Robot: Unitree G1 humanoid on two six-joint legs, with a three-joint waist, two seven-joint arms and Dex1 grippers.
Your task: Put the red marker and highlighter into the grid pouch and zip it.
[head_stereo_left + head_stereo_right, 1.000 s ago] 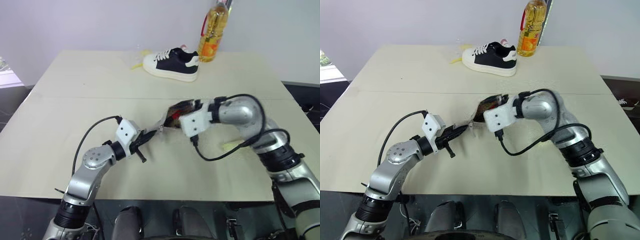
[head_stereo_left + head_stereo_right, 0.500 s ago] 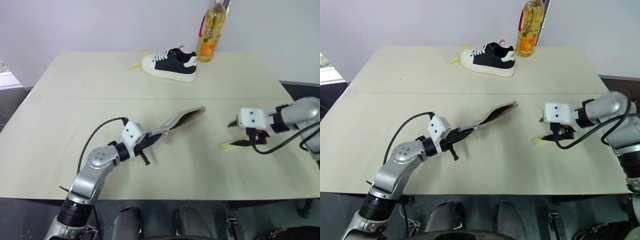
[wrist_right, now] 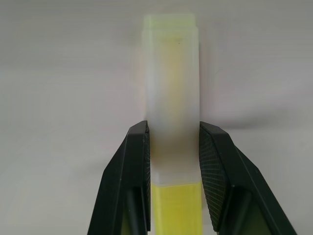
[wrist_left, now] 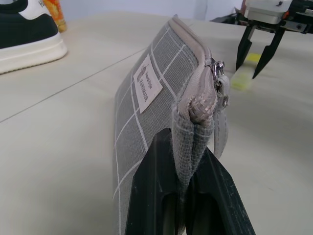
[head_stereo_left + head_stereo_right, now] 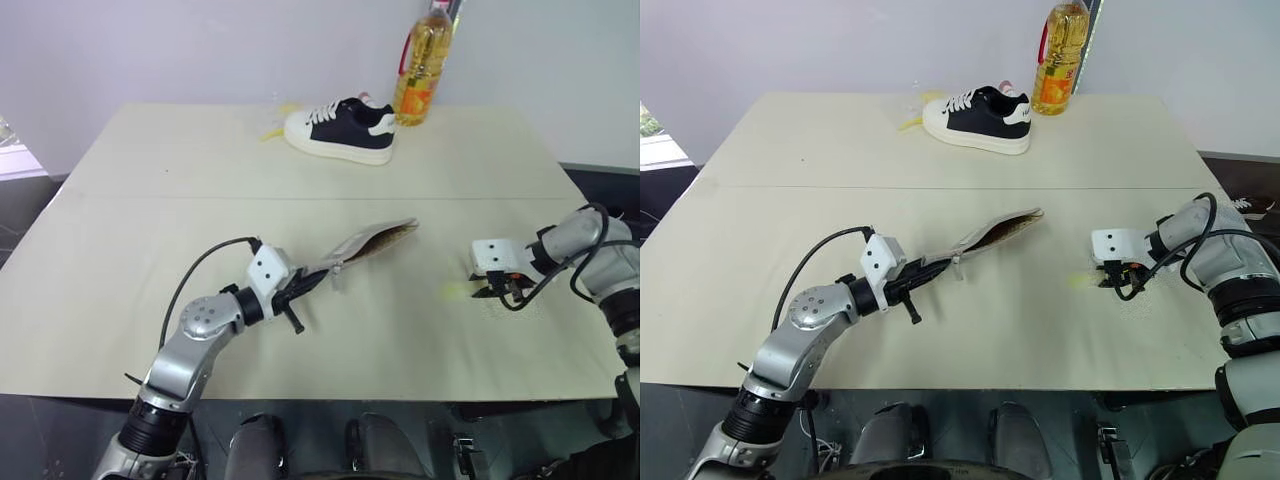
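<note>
The highlighter (image 3: 172, 98) was seen lying flat on the table (image 5: 200, 160), near its right edge, directly under the downward-pointing right gripper (image 3: 172, 147). In the right wrist view its pale translucent cap was flanked by the two black fingers (image 3: 132, 166), which pressed against both of its sides; the pen was taken as grasped while resting on the surface. Its long axis ran straight out between the fingers, cap end leading, yellow body toward the wrist. From the head views merely a small yellow patch (image 5: 455, 291) beside the gripper could be made out.

The grid pouch (image 5: 370, 241) was held off the table at one narrow end by the clenched left gripper (image 5: 305, 283), its length slanting up and toward the right gripper. The white label (image 4: 146, 83) and the zipper pull (image 4: 218, 81) were made out in the left wrist view.
</note>
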